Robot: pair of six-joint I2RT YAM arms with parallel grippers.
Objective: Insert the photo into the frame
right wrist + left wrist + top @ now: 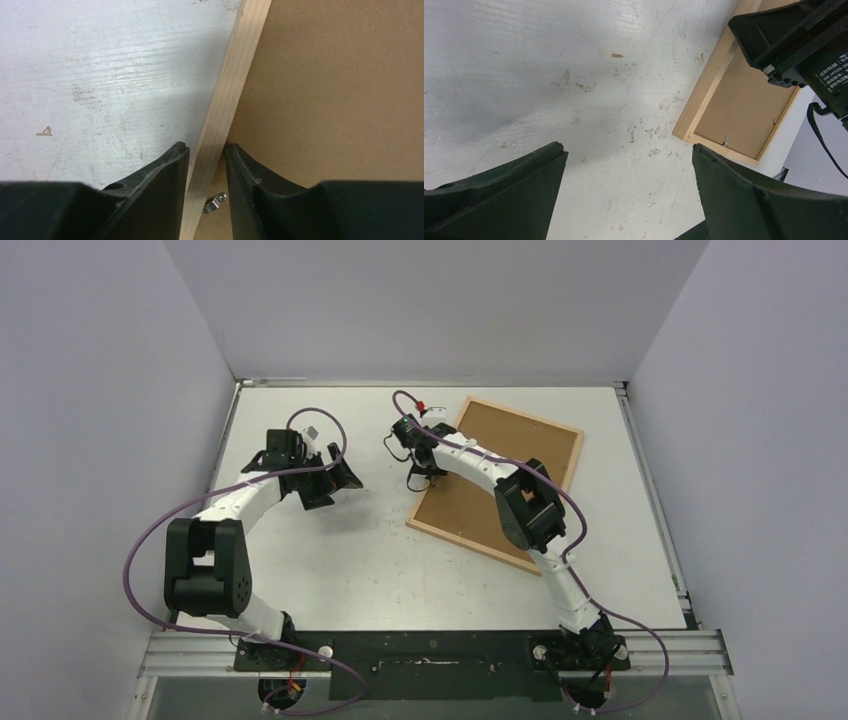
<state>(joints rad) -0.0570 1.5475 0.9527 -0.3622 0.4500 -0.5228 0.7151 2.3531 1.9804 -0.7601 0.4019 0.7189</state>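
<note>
Item: frame (242, 60), long axis diagonal. Left-side rail straddled by right gripper (206, 146); fingers narrowly apart, clamping not determinable. Left gripper (628, 147) splayed wide, left of frame.

Light-wood frame (227, 95) lies flat, back upward, brown backing (340, 90) showing.

Light-wood frame (230, 95) (matt brown backing (340, 90))
</note>
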